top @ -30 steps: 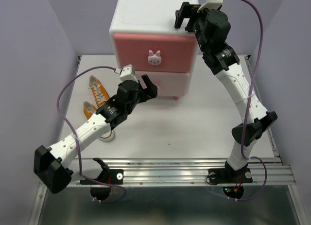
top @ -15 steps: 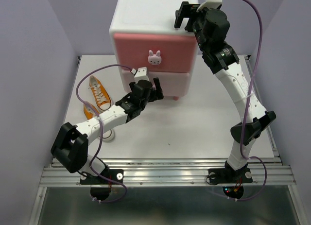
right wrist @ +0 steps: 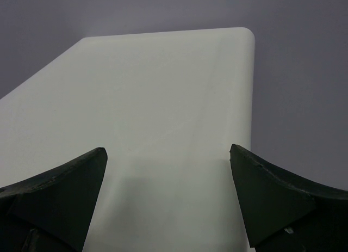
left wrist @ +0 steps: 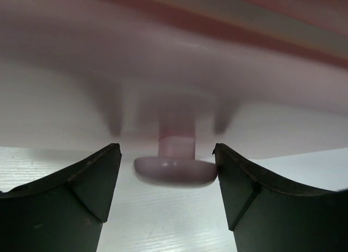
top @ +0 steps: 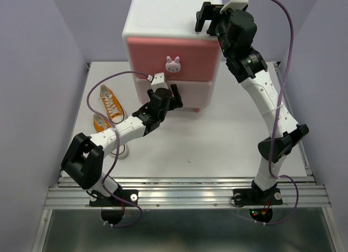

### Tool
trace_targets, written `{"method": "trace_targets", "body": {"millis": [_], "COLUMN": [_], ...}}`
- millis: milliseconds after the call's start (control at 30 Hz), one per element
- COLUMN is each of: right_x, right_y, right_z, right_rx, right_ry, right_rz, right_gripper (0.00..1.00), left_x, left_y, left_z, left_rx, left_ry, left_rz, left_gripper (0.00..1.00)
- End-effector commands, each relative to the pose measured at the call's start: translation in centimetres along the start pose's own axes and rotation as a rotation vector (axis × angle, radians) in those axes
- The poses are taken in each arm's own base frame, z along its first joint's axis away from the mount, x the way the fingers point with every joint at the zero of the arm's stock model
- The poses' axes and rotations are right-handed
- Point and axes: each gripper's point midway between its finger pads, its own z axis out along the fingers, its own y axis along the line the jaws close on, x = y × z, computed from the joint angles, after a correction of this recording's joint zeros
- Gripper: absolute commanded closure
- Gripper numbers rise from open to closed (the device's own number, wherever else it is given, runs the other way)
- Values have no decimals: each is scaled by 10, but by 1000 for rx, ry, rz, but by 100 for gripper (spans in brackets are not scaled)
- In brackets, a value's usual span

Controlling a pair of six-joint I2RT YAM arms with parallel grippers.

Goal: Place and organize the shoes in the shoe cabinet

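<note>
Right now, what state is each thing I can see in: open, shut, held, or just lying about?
Upper drawer: shut.
Lower drawer: looks shut.
Left gripper: open, one finger either side of the lower knob, not clamped.
Right gripper: open, empty, over the cabinet top.
Orange shoes: out on the table, beside the cabinet.

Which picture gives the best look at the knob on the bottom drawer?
The left wrist view: the knob fills the middle, close up, between the left end effector's fingers. In the top view that end effector hides it. The right wrist view shows only the cabinet's white top.
</note>
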Motion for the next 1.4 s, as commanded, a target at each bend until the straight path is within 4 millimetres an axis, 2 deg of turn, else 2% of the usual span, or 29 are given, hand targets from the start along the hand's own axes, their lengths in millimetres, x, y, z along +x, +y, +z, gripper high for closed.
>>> {"method": "trace_targets", "body": {"millis": [0,33,200,233,267,300,400,433,500,600,667,733,767,900,1100,1233,1367], "right_x": [214,214,214,214,217,216,222,222,226,230,233,235,235,242,246,248,253], "right_y": [-6,-6,-8,-8,-9,-9,-10,-10,-10,-8,-8,-7,-7,-5,-6,-7,-8], "right_z": [-12,-12,-13,-13,-14,-14,-15,-16,-16,-15,-15,-15,-15,-16,-17,-16,-18], "right_rx": [19,19,26,26,28,29,28,29,29,24,23,16,16,6,-1,-3,-3], "right_ry": [585,585,581,581,587,581,593,593,599,599,601,603,602,604,603,601,607], "right_rz": [-155,-155,-157,-157,-159,-158,-161,-158,-155,-146,-140,-138,-136,-128,-133,-143,-146], "right_gripper": [0,0,0,0,0,0,0,0,0,0,0,0,0,0,0,0,0], "left_x": [-27,-28,-21,-13,-14,-3,4,20,25,52,59,76,78,94,115,138,150], "left_y": [-16,-18,-17,-13,-12,-10,-10,-12,-13,-8,-13,-2,-6,1,-4,3,7], "left_z": [8,9,0,-3,-10,-16,-35,-44,-58,-81,-96,-107,-116,-134,-162,-186,-201], "left_rx": [25,31,45,39,44,40,42,42,49,28,40,6,19,6,43,32,24], "left_ry": [-75,-73,-43,-26,-28,0,4,40,52,108,123,165,166,210,279,360,397], "left_rz": [-17,-14,-33,-32,-40,-39,-43,-35,-57,-75,-120,-112,-123,-97,-120,-121,-116], "left_gripper": [26,35,60,69,75,80,81,81,84,89,90,92,92,93,93,94,94]}}
